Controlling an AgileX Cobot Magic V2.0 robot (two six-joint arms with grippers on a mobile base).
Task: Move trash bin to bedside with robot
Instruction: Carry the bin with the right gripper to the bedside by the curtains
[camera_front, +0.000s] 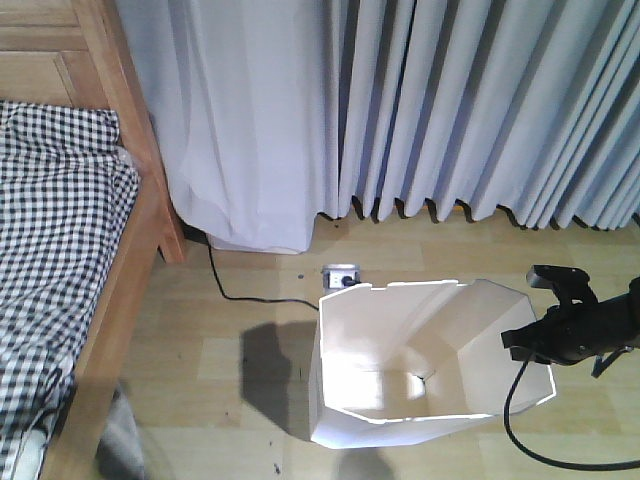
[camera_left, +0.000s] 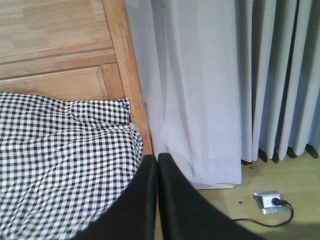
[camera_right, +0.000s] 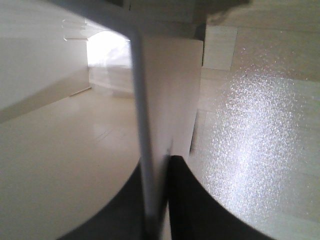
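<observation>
- At my right wrist, my right pincer (camera_right: 157, 170) is clamped on the thin wall of the trash bin (camera_front: 450, 320), one finger on each side.
- My left pincer (camera_left: 157, 158) is pressed fully closed, holding nothing, above the bed (camera_left: 65, 165).
- The trash bin stands on the floor (camera_front: 210, 330), near the bed's wooden frame but apart from it.
- Beyond it, a socket (camera_front: 340, 277) lies before the curtains (camera_front: 450, 100).

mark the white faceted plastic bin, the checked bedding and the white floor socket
white faceted plastic bin (camera_front: 375, 330): front view, inner wall
checked bedding (camera_left: 65, 160): left wrist view, cover's middle
white floor socket (camera_left: 266, 201): left wrist view, top face
</observation>
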